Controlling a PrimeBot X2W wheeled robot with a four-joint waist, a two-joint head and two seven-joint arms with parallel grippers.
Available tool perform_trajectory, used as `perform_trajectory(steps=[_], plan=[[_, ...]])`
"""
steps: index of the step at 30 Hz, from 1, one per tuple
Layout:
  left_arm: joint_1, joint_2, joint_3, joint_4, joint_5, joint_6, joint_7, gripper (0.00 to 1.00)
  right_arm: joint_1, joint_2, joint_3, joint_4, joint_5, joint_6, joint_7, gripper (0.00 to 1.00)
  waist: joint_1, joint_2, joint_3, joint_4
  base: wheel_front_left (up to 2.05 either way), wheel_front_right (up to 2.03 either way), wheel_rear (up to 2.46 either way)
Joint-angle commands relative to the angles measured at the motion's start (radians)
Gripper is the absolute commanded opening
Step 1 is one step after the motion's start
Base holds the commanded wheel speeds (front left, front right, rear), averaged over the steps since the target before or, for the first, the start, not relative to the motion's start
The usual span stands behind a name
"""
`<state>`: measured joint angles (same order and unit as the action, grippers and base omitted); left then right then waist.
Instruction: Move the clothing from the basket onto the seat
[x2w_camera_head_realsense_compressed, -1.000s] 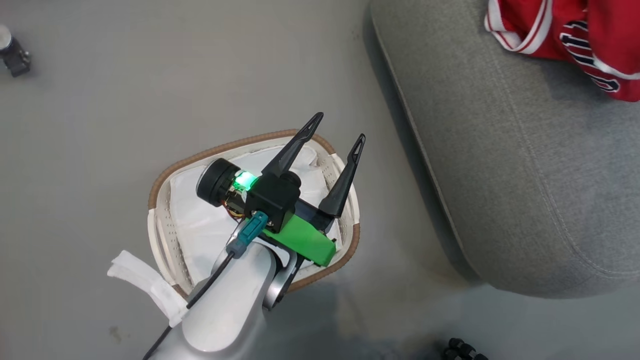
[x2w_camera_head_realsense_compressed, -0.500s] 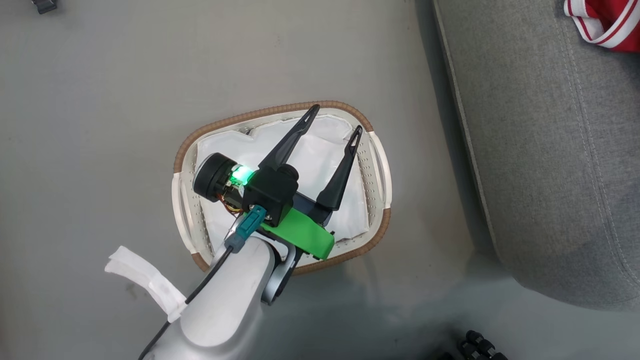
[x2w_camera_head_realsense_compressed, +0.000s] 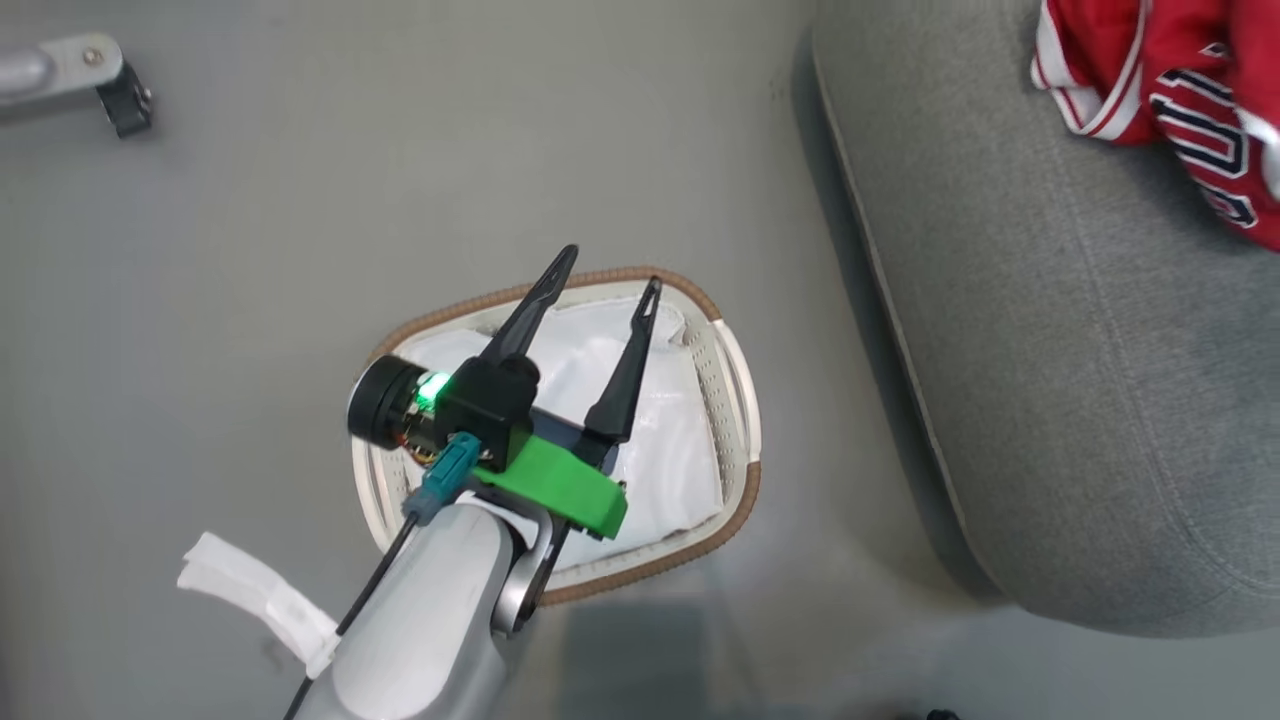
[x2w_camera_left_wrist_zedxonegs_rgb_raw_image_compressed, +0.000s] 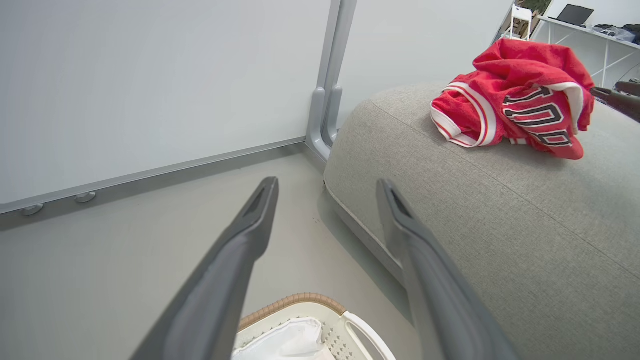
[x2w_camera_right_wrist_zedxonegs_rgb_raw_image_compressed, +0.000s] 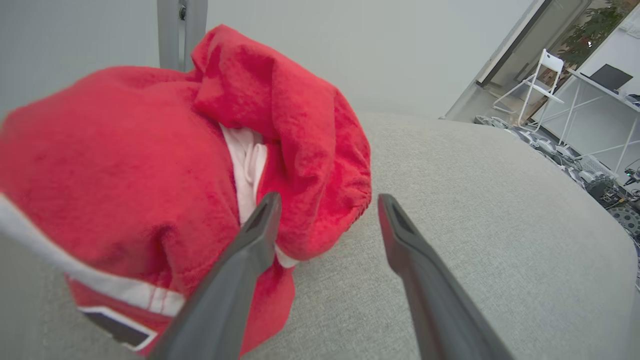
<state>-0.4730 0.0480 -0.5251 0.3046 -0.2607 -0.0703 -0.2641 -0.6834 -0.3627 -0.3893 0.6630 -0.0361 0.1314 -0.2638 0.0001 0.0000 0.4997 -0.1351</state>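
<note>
We see our left gripper (x2w_camera_head_realsense_compressed: 612, 267) hanging over the basket (x2w_camera_head_realsense_compressed: 745, 410), its fingers spread wide and holding nothing. A white sheet (x2w_camera_head_realsense_compressed: 670, 470) lies inside the basket. Further right, the clothing (x2w_camera_head_realsense_compressed: 1170, 90) lies heaped on the seat (x2w_camera_head_realsense_compressed: 1050, 350), well back from the edge nearest the basket. Our right gripper (x2w_camera_right_wrist_zedxonegs_rgb_raw_image_compressed: 328, 200) also gapes wide, and the red heap lies just beside one finger, ungripped.

Red clothing (x2w_camera_head_realsense_compressed: 1180, 40) lies bunched on grey seat (x2w_camera_head_realsense_compressed: 1050, 350), basket (x2w_camera_head_realsense_compressed: 745, 430) nearby.
</note>
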Motion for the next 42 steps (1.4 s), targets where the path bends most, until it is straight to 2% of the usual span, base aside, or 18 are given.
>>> perform_trajectory(steps=[1, 13, 22, 30, 40, 41, 42], plan=[[0.028, 0.005, 0.015, 0.0, -0.012, 0.006, 0.0, 1.0, 0.047, 0.012, 0.008, -0.026, 0.015, -0.001, -0.001, 1.0, -0.0001, 0.0, -0.079, -0.017, 0.0, 0.0, 0.0], [0.174, 0.005, 0.209, -0.02, 0.041, 0.076, 0.0, 1.0, 0.25, 0.104, 0.207, -0.249, 0.15, -0.001, -0.001, 1.0, -0.0001, 0.0, -0.215, 0.033, 0.0, 0.0, 0.0], [0.258, 0.004, 0.329, -0.009, 0.054, 0.105, 0.0, 1.0, 0.319, 0.18, 0.319, -0.305, 0.217, -0.001, -0.001, 1.0, -0.0001, 0.0, -0.276, 0.106, 0.0, 0.0, 0.0], [0.324, 0.004, 0.378, -0.014, 0.047, 0.11, 0.0, 1.0, 0.387, 0.218, 0.36, -0.316, 0.232, -0.001, -0.001, 1.0, -0.0001, 0.0, -0.322, 0.154, 0.0, 0.0, 0.0], [0.407, 0.004, 0.413, -0.024, -0.023, 0.072, 0.0, 1.0, 0.469, 0.243, 0.412, -0.297, 0.241, -0.001, -0.001, 1.0, -0.0001, 0.0, -0.382, 0.166, 0.0, 0.0, 0.0], [0.394, 0.0, 0.41, -0.018, -0.022, 0.073, 0.0, 0.0, 0.461, 0.249, 0.412, -0.295, 0.238, 0.0, 0.0, 0.0, -0.0001, 0.0, -0.372, 0.162, 0.0, 0.0, 0.0], [0.396, 0.0, 0.409, -0.009, -0.023, 0.073, 0.0, 0.0, 0.465, 0.252, 0.412, -0.289, 0.238, 0.0, 0.0, 0.0, -0.0001, 0.0, -0.372, 0.162, 0.0, 0.0, 0.0]])
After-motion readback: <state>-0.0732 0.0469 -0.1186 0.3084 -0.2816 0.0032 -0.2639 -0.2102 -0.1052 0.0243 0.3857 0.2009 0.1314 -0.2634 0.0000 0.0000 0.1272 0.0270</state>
